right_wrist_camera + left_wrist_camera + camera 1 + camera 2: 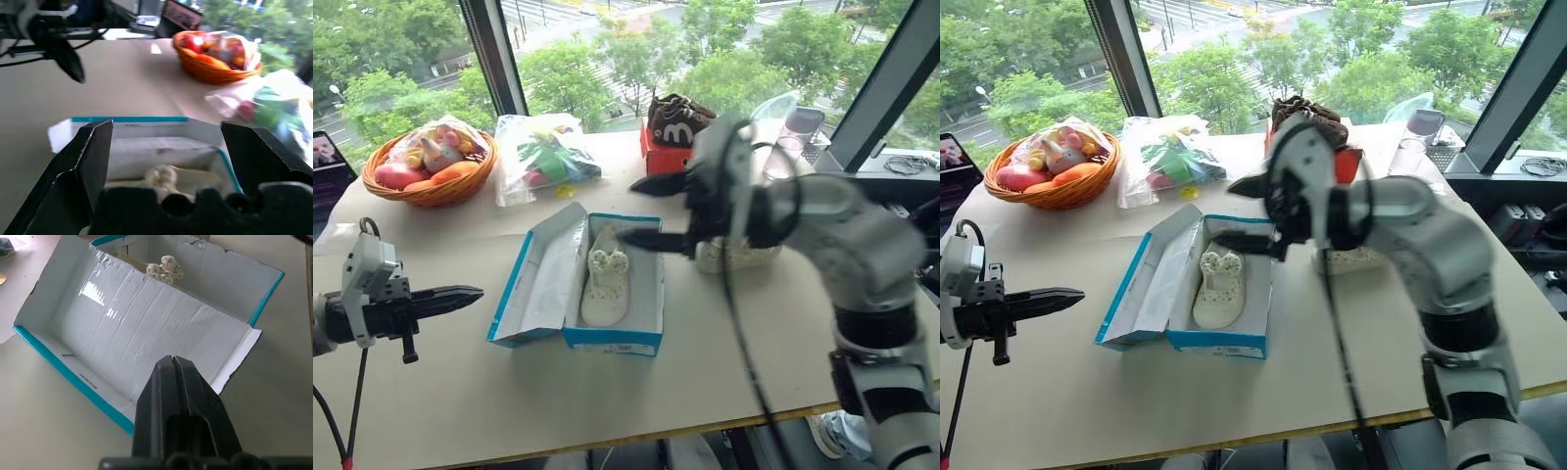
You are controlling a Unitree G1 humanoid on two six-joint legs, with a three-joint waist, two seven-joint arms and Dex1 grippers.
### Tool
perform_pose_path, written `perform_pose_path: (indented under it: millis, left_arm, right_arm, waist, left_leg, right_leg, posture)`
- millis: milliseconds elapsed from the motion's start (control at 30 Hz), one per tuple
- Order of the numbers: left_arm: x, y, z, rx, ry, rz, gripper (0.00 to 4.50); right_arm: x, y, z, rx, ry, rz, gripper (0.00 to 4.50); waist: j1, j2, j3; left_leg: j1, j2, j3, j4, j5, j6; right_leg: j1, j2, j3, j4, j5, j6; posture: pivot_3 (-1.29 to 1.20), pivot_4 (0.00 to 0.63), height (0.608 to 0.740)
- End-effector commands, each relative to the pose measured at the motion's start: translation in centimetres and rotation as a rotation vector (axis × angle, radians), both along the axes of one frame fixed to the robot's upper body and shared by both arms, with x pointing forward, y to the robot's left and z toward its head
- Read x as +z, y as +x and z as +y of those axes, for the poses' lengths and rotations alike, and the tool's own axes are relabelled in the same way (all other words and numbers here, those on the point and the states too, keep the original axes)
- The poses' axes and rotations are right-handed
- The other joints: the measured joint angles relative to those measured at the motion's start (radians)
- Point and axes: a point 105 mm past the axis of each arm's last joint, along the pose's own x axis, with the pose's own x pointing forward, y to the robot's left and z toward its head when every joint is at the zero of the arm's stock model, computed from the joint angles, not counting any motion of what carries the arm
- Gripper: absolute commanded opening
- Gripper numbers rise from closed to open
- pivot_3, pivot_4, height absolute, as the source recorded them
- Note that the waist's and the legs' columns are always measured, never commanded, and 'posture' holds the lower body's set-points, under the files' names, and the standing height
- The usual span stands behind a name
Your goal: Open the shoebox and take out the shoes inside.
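The blue shoebox [651, 294] lies open in the middle of the table, its white-lined lid [146, 333] folded out to the left. One cream-white shoe [605, 279] lies inside it. A second cream shoe [1356, 260] sits on the table just right of the box, partly hidden by my right arm. My right gripper [631, 211] hovers over the box's far right edge, open and empty, with the shoe [166, 176] below it. Left of the box my left gripper [475, 292] is shut and empty, pointing at the lid.
A wicker basket [431, 162] of fruit and toys stands at the back left, with a clear plastic bag [543, 152] beside it. A red box [666, 157] carrying dark brown shoes [675, 119] sits behind the shoebox. A clear cup [793, 132] stands at the back right.
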Motion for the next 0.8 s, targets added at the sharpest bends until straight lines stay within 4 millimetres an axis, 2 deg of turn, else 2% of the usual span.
perform_pose_path:
  millis: [33,267,467,567,600,700,800]
  left_arm:
    - [0.8,-0.1,-0.1,-0.002,0.000,-0.039,0.00]
    - [0.6,-0.6,-0.1,0.013,-0.009,-0.039,0.00]
    - [0.4,-1.0,-0.1,0.022,-0.010,-0.036,0.00]
    - [0.5,-1.0,-0.1,0.024,-0.012,-0.035,0.00]
    - [0.5,-1.1,-0.1,0.024,-0.010,-0.034,0.00]
    - [0.5,-1.1,-0.1,0.024,-0.011,-0.033,0.00]
    - [0.5,-1.1,-0.2,0.023,-0.011,-0.033,0.00]
  right_arm:
    - [-1.9,1.3,1.0,0.027,-0.136,-0.060,4.13]
    - [-6.1,6.0,1.0,-0.068,-0.331,-0.099,4.13]
    - [-8.4,7.7,1.1,-0.105,-0.364,-0.069,4.13]
    - [-8.8,8.0,1.1,-0.124,-0.357,-0.044,4.13]
    - [-8.9,8.1,1.0,-0.130,-0.355,-0.044,3.63]
    - [-8.8,8.1,1.1,-0.131,-0.346,-0.041,2.78]
    - [-8.7,8.1,1.2,-0.133,-0.341,-0.039,1.67]
  waist:
    - [0.010,0.000,0.000]
    - [0.014,0.000,0.000]
    - [0.001,0.000,0.000]
    - [-0.002,0.000,0.000]
    - [-0.002,0.000,0.000]
    - [-0.001,0.000,0.000]
    - [-0.002,0.000,0.000]
  left_leg:
    - [0.000,0.000,0.000,0.001,0.000,0.000]
    - [0.001,0.001,0.000,0.000,0.000,-0.001]
    - [0.001,0.001,0.001,-0.001,0.000,-0.001]
    - [0.001,0.001,0.001,-0.001,0.000,-0.001]
    - [0.002,0.001,0.001,0.000,0.000,-0.001]
    - [0.002,0.001,0.001,0.000,0.000,-0.001]
    - [0.002,0.001,0.001,-0.001,0.000,-0.001]
  right_leg:
    - [0.000,0.000,0.000,-0.001,0.000,0.000]
    - [-0.001,0.001,0.000,0.000,0.000,0.001]
    - [-0.001,0.001,0.001,0.001,0.003,-0.005]
    - [-0.001,0.001,0.001,0.001,0.003,-0.004]
    - [-0.001,0.001,0.001,0.001,0.003,-0.004]
    - [0.000,0.001,0.001,0.001,0.003,-0.004]
    - [-0.001,0.002,0.001,0.001,0.003,-0.004]
  posture:
    - [0.00,0.150,0.740]
    - [0.00,0.150,0.740]
    - [0.00,0.150,0.740]
    - [0.00,0.150,0.740]
    - [0.00,0.150,0.740]
    - [0.00,0.150,0.740]
    - [0.00,0.150,0.740]
